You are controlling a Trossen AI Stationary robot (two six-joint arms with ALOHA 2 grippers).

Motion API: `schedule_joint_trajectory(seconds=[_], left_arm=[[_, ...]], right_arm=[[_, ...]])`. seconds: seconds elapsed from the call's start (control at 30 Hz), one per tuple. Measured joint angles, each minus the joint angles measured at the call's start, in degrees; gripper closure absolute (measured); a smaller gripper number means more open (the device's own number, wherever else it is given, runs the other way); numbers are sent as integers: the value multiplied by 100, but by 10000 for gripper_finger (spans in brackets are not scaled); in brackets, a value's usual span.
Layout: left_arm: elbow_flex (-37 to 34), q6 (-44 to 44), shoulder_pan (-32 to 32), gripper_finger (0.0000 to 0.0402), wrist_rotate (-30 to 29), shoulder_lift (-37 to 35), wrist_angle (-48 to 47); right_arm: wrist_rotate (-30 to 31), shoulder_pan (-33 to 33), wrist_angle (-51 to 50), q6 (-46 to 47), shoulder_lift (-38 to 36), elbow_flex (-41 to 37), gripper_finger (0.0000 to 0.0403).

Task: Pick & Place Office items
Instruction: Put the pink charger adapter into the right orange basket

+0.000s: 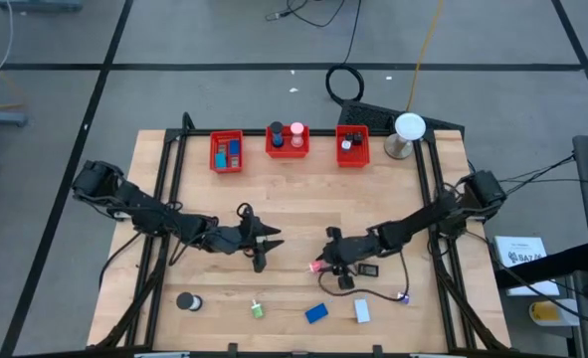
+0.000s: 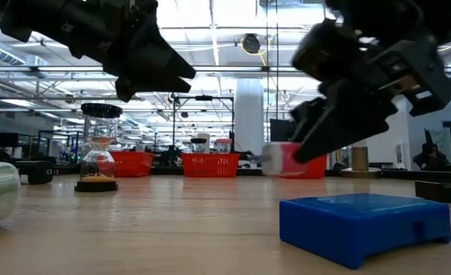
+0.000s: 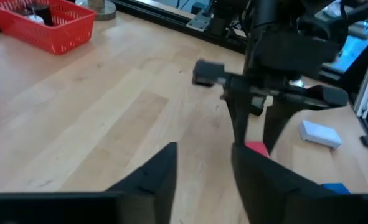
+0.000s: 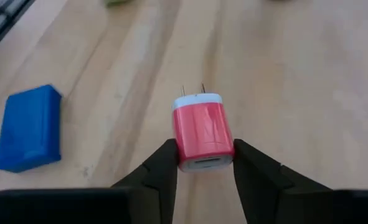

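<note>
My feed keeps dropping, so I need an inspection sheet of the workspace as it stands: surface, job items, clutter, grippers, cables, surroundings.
Surface: wooden table, dry and bare in the middle.
Job items: pink charger, blue block, white block, green bit, black roll, hourglass; more lie in three red bins.
Clutter: white lamp at the far right corner.
Grippers: right gripper, fingers on either side of the charger; left gripper open, empty, mid-table.
Cables: thin lead by the right gripper; black coil on the floor.
Surroundings: open hall, grey floor.
</note>
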Motion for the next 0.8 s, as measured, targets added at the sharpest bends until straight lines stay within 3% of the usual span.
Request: schedule_joint_trajectory(seconds=[0.1,0.2,0.37,0.53,0.8], left_arm=[[0,-29,0,203,-3,0,159],[2,330,59,171,3,121,645],[154,1065,360,146,443,681,1794],[823,1280,813,144,779,1253,1526],[2251,1778,1075,144,1223,1804,-188]], right_arm=[[583,50,653,360,-474,-717,287],[1127,55,2144,662,-897,-1604,287],[1704,10,4163,529,-1196,-2521,285],[1726,-61,4501,156,-1218,-2600,285],[1708,-101,4802,-224,-1222,-2571,283]])
